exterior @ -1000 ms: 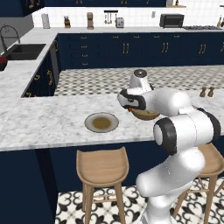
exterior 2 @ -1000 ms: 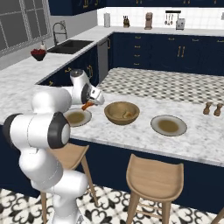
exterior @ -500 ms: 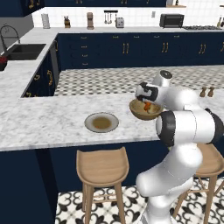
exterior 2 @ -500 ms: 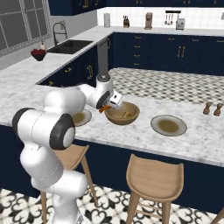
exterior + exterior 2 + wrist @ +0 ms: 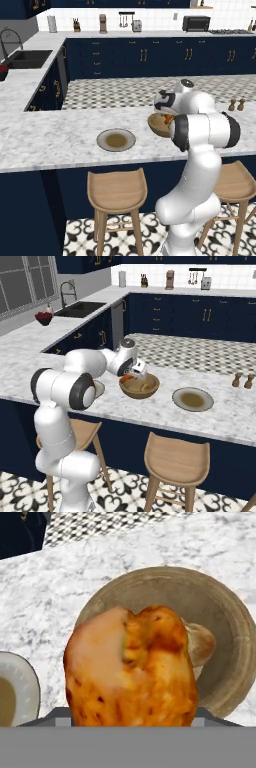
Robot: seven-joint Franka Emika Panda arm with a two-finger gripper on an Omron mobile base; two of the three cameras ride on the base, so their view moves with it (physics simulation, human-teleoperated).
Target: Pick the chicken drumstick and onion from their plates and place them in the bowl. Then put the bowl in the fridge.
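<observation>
My gripper [image 5: 134, 374] is shut on the orange-brown chicken drumstick [image 5: 127, 377], holding it just above the near left rim of the wooden bowl [image 5: 139, 390]. In the hand view the drumstick [image 5: 130, 672] looms large over the bowl [image 5: 230, 627] and hides my fingertips. The pale onion [image 5: 201, 643] lies inside the bowl, seen again as the onion [image 5: 146, 387] in the right base view. One empty plate [image 5: 116, 140] sits left of the bowl [image 5: 157, 126]; the other plate [image 5: 193, 399] is empty on its right. The fridge is out of view.
Salt and pepper shakers [image 5: 242, 380] stand at the counter's far right. Wooden stools [image 5: 175, 458] are tucked under the counter's front edge. A sink [image 5: 82, 307] and a bowl of red fruit [image 5: 44, 317] lie on the far left counter.
My arm has carried the drumstick from over the left plate across to above the bowl. The bowl, onion and plates have stayed put.
</observation>
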